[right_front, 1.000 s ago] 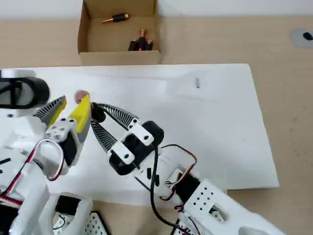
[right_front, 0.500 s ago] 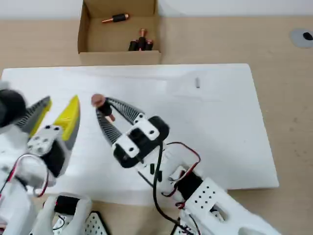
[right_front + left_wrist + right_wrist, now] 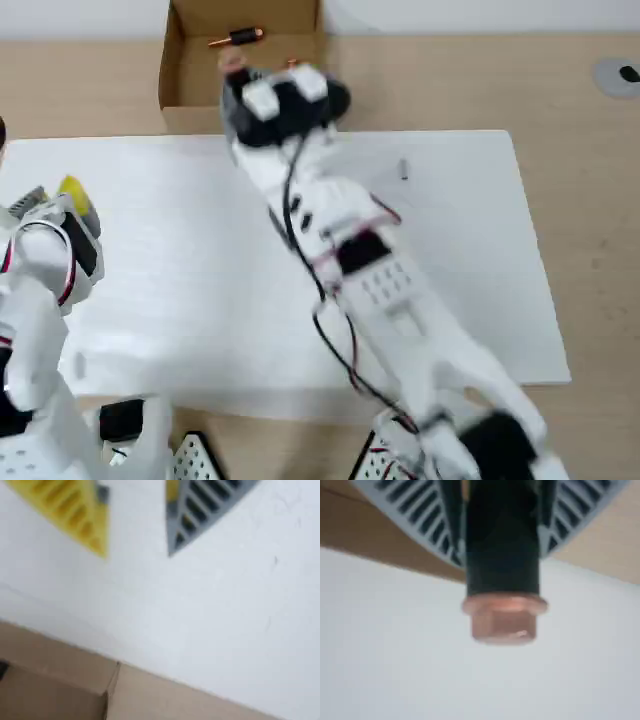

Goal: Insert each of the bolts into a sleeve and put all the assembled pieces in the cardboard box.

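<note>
My right arm stretches across the white mat, and my right gripper (image 3: 240, 85) hangs over the near wall of the cardboard box (image 3: 166, 75). It is shut on an assembled piece. In the right wrist view my right gripper (image 3: 502, 555) clamps the black sleeve (image 3: 502, 540) between grey ribbed fingers, with the copper bolt head (image 3: 504, 622) sticking out past them. Another assembled piece (image 3: 237, 38) lies at the back of the box. My left gripper (image 3: 62, 195) sits at the mat's left edge; in its own view my left gripper (image 3: 136, 555) is open, with a yellow finger (image 3: 75, 510), and holds nothing.
The white mat (image 3: 450, 280) covers most of the wooden table (image 3: 590, 250). A small grey mark (image 3: 404, 168) lies on the mat towards the back right. A grey round fitting (image 3: 618, 75) sits at the table's far right corner.
The right arm swung from the mat's left-middle out to the box, carrying the assembled piece. The left arm drew back to the mat's left edge.
</note>
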Motion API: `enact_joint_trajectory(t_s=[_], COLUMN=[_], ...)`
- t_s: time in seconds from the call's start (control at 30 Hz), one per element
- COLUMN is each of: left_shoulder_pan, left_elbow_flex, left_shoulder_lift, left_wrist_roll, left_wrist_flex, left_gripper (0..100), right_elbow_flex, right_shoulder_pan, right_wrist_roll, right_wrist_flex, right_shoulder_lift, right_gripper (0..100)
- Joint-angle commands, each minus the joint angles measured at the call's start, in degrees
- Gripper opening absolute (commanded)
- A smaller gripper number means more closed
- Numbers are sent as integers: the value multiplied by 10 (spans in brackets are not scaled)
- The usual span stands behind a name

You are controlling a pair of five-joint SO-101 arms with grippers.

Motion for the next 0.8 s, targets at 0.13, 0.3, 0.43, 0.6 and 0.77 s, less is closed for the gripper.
enact_joint_trajectory(t_s=[0.13, 0.3, 0.43, 0.6, 0.77], left_shoulder_pan=[-4, -4, -5, -4, -4], left_elbow_flex=[77, 128, 185, 258, 315], left_shoulder_lift=[-77, -143, -184, -232, -268], left_wrist_roll=[1, 1, 1, 1, 1], left_wrist_flex=[-4, -4, -37, -81, -105], left_gripper=[30, 16, 11, 10, 10], right_elbow_flex=[-255, -436, -610, -808, -982], right_shoulder_pan=[60, 77, 89, 89, 87], right_wrist_roll=[-21, -18, -18, 64, 153], right_wrist_flex=[-90, -111, -110, -109, -108], right_shoulder_lift=[291, 473, 608, 788, 963], right_gripper=[10, 10, 10, 10, 13])
